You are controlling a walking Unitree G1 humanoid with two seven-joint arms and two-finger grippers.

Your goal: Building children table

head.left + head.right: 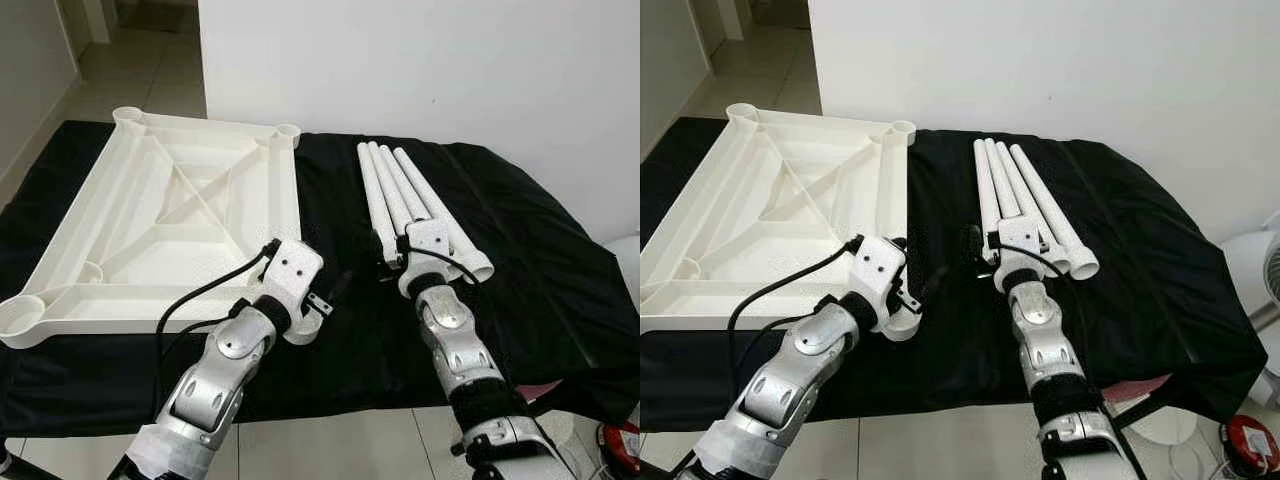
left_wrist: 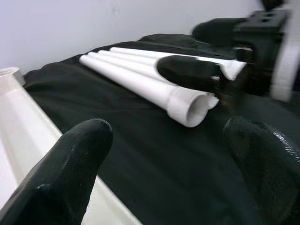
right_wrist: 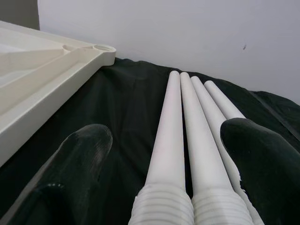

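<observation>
While right claw (image 3: 164, 164) spreads over smooth white tubes (image 1: 405, 190) — left claw (image 2: 164, 173) spread beside ribbed tabletop (image 1: 150, 220).

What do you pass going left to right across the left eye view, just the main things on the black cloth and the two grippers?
White tabletop lying upside down → left gripper, open, beside its near right corner → right gripper, open over the near ends of the legs → bundle of four white table legs → bare black cloth.

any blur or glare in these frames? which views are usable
Eye views: sharp, evenly lit, table top slightly washed out. Left wrist view: right gripper motion-blurred, near left gripper fingers soft. Right wrist view: legs clear, right gripper fingertips soft.
</observation>
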